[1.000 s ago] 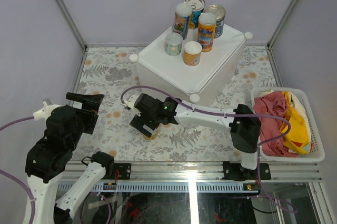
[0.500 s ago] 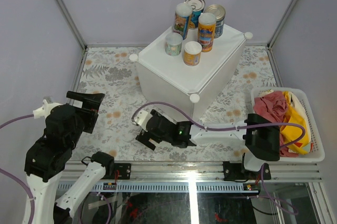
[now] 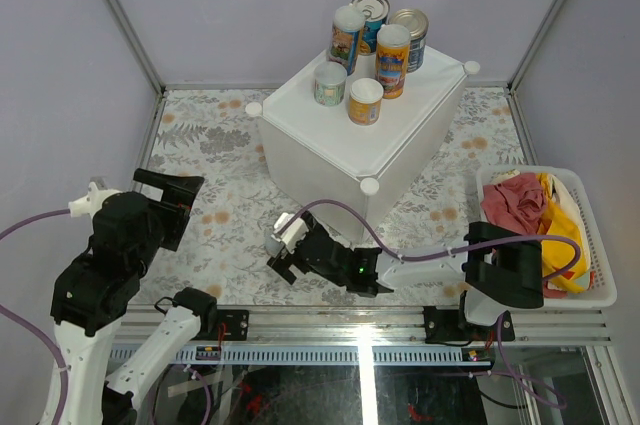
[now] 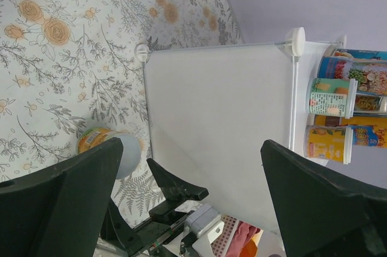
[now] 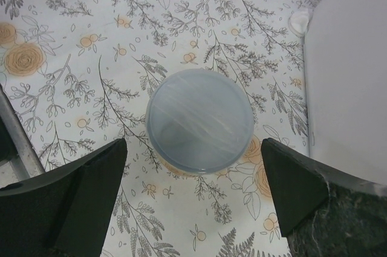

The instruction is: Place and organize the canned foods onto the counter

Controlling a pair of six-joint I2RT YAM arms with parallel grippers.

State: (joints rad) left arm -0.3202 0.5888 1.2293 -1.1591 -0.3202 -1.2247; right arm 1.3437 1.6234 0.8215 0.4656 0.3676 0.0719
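Top and wrist views. Six tins (image 3: 365, 100) stood clustered on the flat top of the white box (image 3: 300, 110), toward its 1 o'clock corner, the two shortest at the front. A seventh tin (image 5: 199, 121), orange-labelled with a translucent lid, stood upright on the floral tabletop (image 3: 210, 135), at about 7 o'clock from the box (the right arm hid it from above). The right arm (image 3: 430, 250) hung over this tin with its jaws spread wide, at 8 and 4 o'clock of the lid, neither touching it. The left arm (image 3: 110, 245), at 8 o'clock of the tabletop, held its jaws wide apart around nothing. A slatted basket (image 3: 606, 290) of cloths (image 3: 515, 210) lay at 4 o'clock.
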